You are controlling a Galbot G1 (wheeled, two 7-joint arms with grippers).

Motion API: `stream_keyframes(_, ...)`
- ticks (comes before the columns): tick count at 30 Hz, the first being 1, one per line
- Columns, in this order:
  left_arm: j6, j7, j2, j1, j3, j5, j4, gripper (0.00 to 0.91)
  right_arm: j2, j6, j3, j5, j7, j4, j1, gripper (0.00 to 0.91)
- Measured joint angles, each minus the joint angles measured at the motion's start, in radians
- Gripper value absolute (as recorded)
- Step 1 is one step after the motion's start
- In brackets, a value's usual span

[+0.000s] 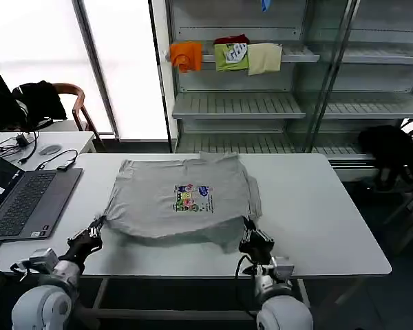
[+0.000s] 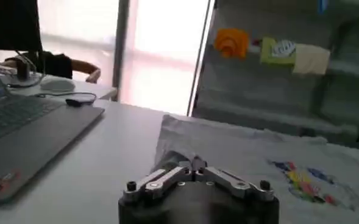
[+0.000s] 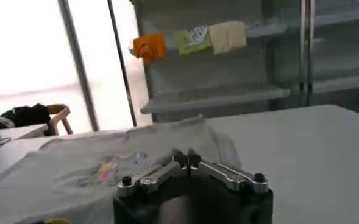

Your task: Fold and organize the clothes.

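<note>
A: Head view: grey shirt point(image 1: 182, 199) lies print-up mid-table point(image 1: 316, 213), sleeves tucked, near side lifted a bit. Left gripper point(image 1: 96, 229) at its near-left corner, right gripper point(image 1: 250, 234) at near-right.

B: Fingers?

A: Both pressed together, pinching cloth point(image 2: 182, 159) — left wrist view shows fabric bunched between them; right wrist view the same at point(image 3: 186, 159).

B: Step?

A: Looks like the side-to-side fold. Next: lift both corners evenly, carry toward the far side, keep the edge straight.
</note>
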State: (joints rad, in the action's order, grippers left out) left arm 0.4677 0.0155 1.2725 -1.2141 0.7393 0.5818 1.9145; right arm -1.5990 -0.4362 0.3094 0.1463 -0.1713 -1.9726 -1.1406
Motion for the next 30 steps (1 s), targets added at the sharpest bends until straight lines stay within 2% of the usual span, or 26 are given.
stream_keyframes(10,-0.031,0.025,0.016,0.154,-0.031,-0.007,-0.172,0.020,-0.010,0.004,0.021,-0.012,0.012,0.203,0.185,0.000)
stream_keyframes(19,-0.048,0.000,0.009,0.219,-0.060,-0.051,-0.296,0.020,-0.010,0.012,0.035,-0.062,0.037,0.359,0.289,0.000)
stream_keyframes(20,-0.049,-0.004,0.008,0.224,-0.062,-0.056,-0.308,0.363,-0.010,0.012,0.035,-0.067,0.039,0.372,0.297,0.907)
stream_keyframes(21,-0.050,-0.007,0.007,0.228,-0.064,-0.061,-0.317,0.846,-0.010,0.012,0.035,-0.072,0.042,0.385,0.304,0.907)
stream_keyframes(22,-0.050,-0.010,0.006,0.231,-0.065,-0.066,-0.324,0.907,-0.010,0.013,0.035,-0.078,0.045,0.398,0.311,0.907)
stream_keyframes(30,-0.060,-0.032,0.001,0.249,-0.076,-0.100,-0.350,0.907,-0.010,0.026,0.044,-0.109,0.037,0.483,0.363,0.907)
